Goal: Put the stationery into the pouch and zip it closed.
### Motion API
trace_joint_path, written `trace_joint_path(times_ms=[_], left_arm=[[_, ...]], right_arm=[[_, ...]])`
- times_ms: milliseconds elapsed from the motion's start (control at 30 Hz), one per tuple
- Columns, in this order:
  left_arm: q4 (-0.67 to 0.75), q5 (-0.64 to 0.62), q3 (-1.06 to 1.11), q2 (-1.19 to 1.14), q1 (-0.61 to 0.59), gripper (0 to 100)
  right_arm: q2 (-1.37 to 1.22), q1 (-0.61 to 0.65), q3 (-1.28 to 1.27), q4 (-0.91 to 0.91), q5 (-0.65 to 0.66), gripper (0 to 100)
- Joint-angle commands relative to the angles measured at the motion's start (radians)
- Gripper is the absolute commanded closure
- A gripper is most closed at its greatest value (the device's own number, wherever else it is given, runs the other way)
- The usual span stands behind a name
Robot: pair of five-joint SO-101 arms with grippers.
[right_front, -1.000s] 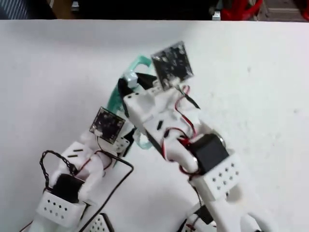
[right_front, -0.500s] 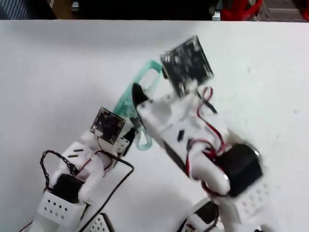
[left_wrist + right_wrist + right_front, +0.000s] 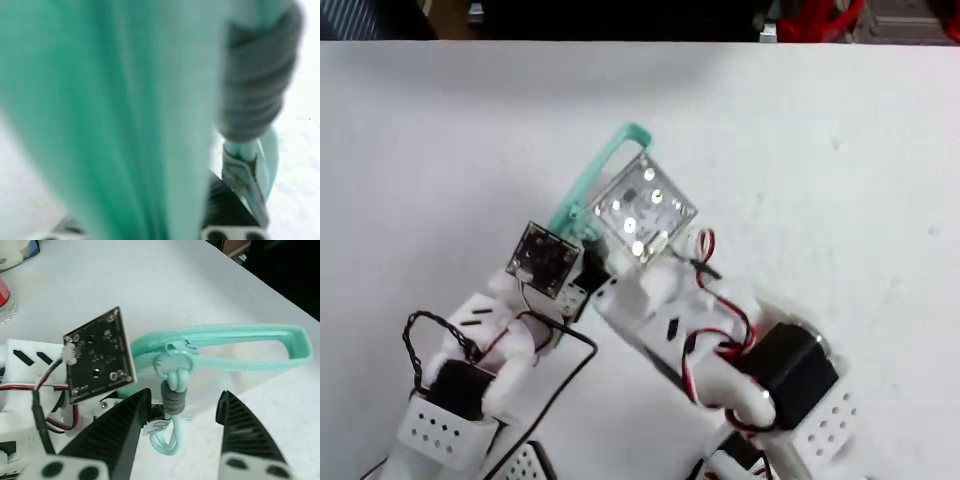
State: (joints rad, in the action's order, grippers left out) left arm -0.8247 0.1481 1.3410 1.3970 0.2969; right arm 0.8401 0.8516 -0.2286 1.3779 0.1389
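Since the pouch (image 3: pixel 225 331) looks soft and light, pinch the zip cord (image 3: pixel 173 402); right hand (image 3: pixel 185 394) is apart, cord between its fingers (image 3: pixel 117 432).

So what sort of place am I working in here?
Probably a lab or workshop bench: a plain white table, small arms with exposed circuit boards, and clutter beyond the table's far edge.

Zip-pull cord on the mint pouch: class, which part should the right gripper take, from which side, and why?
Probably the grey sleeve below the knot: it is the thickest, stiffest-looking part of the cord. Come straight on from the loop's end, as the open right gripper does, one finger each side, since the cord hangs out from the pouch zip.
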Motion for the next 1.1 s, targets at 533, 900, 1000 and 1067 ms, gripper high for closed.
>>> trace_joint_path(times_ms=[533, 900, 1000, 1067], left_arm=[[0.005, -0.012, -0.029, 0.001, -0.008, 80], [-0.189, -0.046, -0.244, 0.001, -0.010, 80], [-0.190, -0.040, -0.298, 0.001, -0.002, 79], [-0.166, -0.040, -0.330, 0.001, -0.002, 79]], right_arm=[[0.102, -0.002, -0.219, -0.341, 0.121, 98.0], [0.177, -0.130, -0.215, -0.275, 0.121, 98.1], [0.179, -0.130, -0.215, -0.265, 0.129, 98.1], [0.179, -0.127, -0.219, -0.263, 0.129, 98.1]])
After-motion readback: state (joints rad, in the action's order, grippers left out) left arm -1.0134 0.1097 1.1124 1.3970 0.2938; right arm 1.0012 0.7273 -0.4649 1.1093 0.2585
